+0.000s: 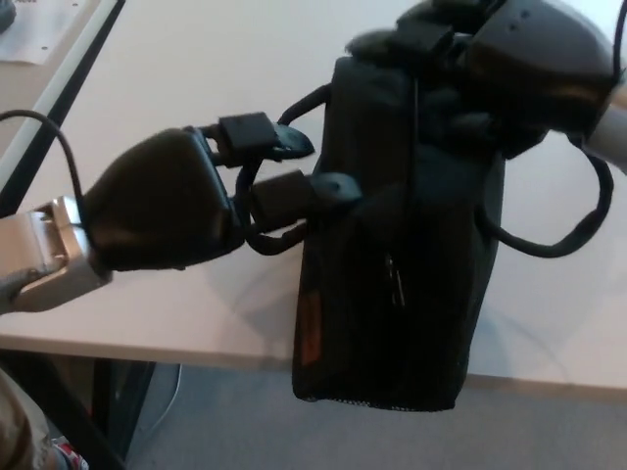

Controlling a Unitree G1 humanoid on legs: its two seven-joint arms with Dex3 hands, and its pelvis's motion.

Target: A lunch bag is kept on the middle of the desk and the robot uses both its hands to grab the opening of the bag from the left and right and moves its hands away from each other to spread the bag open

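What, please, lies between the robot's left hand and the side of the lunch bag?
In the head view, only the bag's left carry handle lies between the left hand and the lunch bag.

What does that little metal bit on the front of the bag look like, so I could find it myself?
On the pale desk stands a black lunch bag, overhanging the near edge between the robot's two hands. Down its top seam hangs the zipper pull, a small dark metal tab, the only shiny piece on the plain black fabric.

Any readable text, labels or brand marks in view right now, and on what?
None readable.
Lunch bag: plain black, no legible logo; an orange patch near its lower left corner shows no lettering.
Paper at the top left: only tiny marks, too small to read.
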